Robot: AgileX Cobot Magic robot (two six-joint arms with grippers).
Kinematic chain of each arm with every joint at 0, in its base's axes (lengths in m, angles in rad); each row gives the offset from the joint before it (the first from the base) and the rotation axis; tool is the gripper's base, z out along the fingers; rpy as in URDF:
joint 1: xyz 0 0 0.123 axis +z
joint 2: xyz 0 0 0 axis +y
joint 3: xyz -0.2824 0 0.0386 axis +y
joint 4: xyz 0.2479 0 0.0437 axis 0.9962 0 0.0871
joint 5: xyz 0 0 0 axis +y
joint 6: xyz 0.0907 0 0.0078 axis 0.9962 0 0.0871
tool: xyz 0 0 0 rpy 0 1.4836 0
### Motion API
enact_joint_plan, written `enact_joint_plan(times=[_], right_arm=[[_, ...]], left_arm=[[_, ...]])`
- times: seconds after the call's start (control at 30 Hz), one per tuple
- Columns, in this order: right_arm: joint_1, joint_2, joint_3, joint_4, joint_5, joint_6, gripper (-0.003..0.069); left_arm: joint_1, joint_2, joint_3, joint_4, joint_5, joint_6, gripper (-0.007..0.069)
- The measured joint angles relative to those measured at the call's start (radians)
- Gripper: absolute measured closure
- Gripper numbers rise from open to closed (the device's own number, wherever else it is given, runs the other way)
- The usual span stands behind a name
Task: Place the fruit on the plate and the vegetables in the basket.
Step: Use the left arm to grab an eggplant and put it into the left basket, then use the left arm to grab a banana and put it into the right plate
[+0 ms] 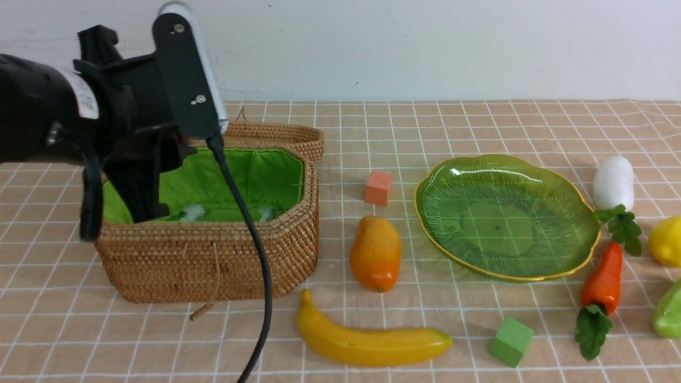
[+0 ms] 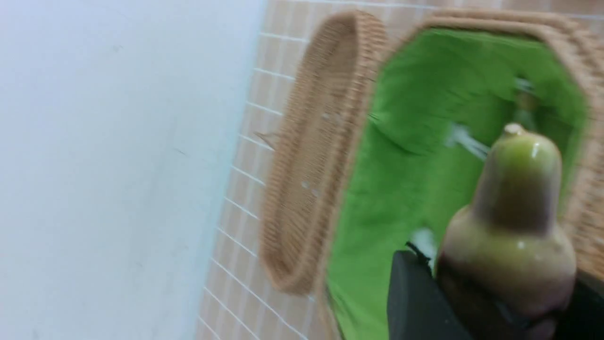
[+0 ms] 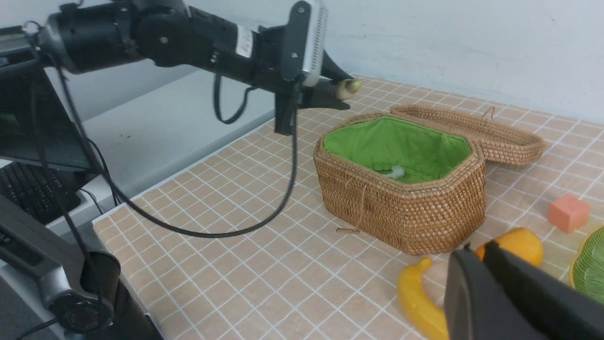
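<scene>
The left gripper [image 3: 332, 89] is clamping the lotus root between its black fingers, with the greenish stem end sticking out past the fingertips. It is holding the lotus root in the air above the left part of the basket [image 1: 213, 260], clear of the rim and the green lining. The basket is standing open at the left of the checked cloth [image 1: 425, 122], and its lid [image 1: 282, 135] is lying back on the far side.

The right gripper [image 3: 474, 257] is hovering with its jaws pressed together and nothing between them, near the banana [image 1: 367, 340] and the mango [image 1: 375, 254]. The mango is lying just right of the basket, and the banana is lying on the near side of it. An orange-pink cube [image 1: 378, 188] is sitting on the far side of the mango.

The plate [image 1: 441, 244] is sitting right of the mango. The radish [image 1: 613, 182] is lying beside its far right edge, and the carrot [image 1: 604, 279] is lying along its near right edge. The lemon [image 1: 667, 240] and the pepper [image 1: 670, 311] are lying at the right border of the front view, partly cut off. A green cube [image 1: 512, 341] is resting on the near side of the plate, left of the carrot's leaves.
</scene>
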State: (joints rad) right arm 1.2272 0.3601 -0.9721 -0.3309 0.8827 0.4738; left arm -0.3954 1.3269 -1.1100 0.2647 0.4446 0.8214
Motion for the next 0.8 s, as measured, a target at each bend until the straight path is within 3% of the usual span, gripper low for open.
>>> enact_joint_plan(times=[0.27, 0.37, 0.5, 0.53, 0.63, 0.73, 0.8], right_arm=[[0.0, 0.0, 0.0, -0.003, -0.002, 0.055, 0.0608], [0.0, 0.0, 0.0, -0.003, -0.002, 0.088, 0.0608], [0.0, 0.0, 0.0, -0.003, 0.012, 0.095, 0.0608], [0.0, 0.0, 0.0, -0.002, 0.039, 0.098, 0.0608], [0.0, 0.0, 0.0, -0.003, 0.097, 0.101, 0.0608], [0.0, 0.0, 0.0, -0.002, 0.143, 0.101, 0.0608], [0.0, 0.0, 0.0, -0.002, 0.157, 0.101, 0.0608]], left_arm=[[0.0, 0.221, -0.002, 0.048, -0.158, -0.092, 0.0354], [0.0, 0.252, -0.002, 0.102, -0.16, -0.112, 0.0284], [0.0, 0.24, -0.002, 0.124, -0.161, -0.17, 0.0128], [0.0, 0.223, -0.002, 0.12, -0.153, -0.233, 0.0063], [0.0, 0.179, -0.002, 0.104, -0.115, -0.367, -0.0001], [-0.005, 0.113, -0.002, 0.024, -0.052, -0.582, -0.001], [-0.027, 0.078, -0.002, -0.058, -0.005, -0.691, 0.0028]])
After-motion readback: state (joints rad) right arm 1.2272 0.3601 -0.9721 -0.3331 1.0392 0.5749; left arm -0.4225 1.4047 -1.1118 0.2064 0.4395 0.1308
